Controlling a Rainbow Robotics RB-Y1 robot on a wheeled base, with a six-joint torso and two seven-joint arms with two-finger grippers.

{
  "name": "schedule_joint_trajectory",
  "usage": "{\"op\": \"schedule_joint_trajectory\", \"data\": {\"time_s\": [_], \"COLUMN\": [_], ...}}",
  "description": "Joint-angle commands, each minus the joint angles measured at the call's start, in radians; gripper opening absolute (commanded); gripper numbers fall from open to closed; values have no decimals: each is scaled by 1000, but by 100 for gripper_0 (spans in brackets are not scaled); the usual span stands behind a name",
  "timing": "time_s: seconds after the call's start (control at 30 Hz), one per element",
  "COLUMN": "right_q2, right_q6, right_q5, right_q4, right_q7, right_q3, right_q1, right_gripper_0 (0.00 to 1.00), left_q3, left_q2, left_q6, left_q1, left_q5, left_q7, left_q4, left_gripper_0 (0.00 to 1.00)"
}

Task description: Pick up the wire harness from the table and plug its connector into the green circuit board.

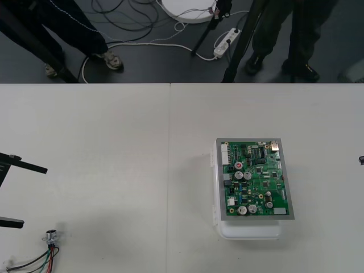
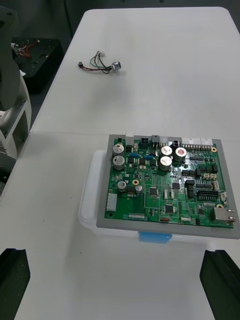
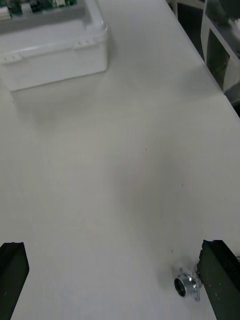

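- My left gripper (image 1: pixel 34 196) sits at the table's (image 1: pixel 114 142) left side, fingers spread wide.
- The wire harness (image 1: pixel 44 257) lies loose just beside it, with the metal socket (image 3: pixel 186 286) near one finger. Its plug end is hard to make out.
- My right gripper (image 2: pixel 116 255), also wide open, faces the green circuit board (image 1: pixel 256 179) on its white base (image 1: pixel 250 230).

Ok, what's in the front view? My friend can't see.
A green circuit board on a white base sits right of the light table's middle. A small wire harness with a round metal socket lies at the near left corner, beside the open left gripper.
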Motion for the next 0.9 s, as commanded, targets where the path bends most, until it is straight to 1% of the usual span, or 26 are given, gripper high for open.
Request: {"op": "schedule_joint_trajectory", "data": {"time_s": [0.03, 0.17, 0.33, 0.53, 0.77, 0.9], "right_q2": [-31, -31, -29, -41, -54, -98], "right_q6": [-6, -6, 14, 23, 51, 77], "right_q5": [-21, -31, -73, -186, -260, -350], "right_q4": [10, 10, 24, 56, 102, 139], "right_q7": [-21, -20, -15, -6, 13, 74], "right_q3": [16, 19, 38, 91, 122, 200], "right_q1": [19, 19, 25, 25, 25, 25], "right_gripper_0": [100, 100, 100, 100, 100, 100], "left_q3": [10, -25, -82, -108, -163, -199], "left_q2": [90, 144, 203, 213, 231, 240], "left_q6": [-8, 85, 257, 417, 596, 714], "left_q1": [31, 71, 140, 201, 244, 280], "left_q5": [-44, -41, -18, -38, -45, -45], "left_q7": [-153, -266, -433, -614, -815, -941], "left_q4": [-3, -5, -9, -17, -28, -37], "left_gripper_0": [100, 100, 100, 100, 100, 100]}}
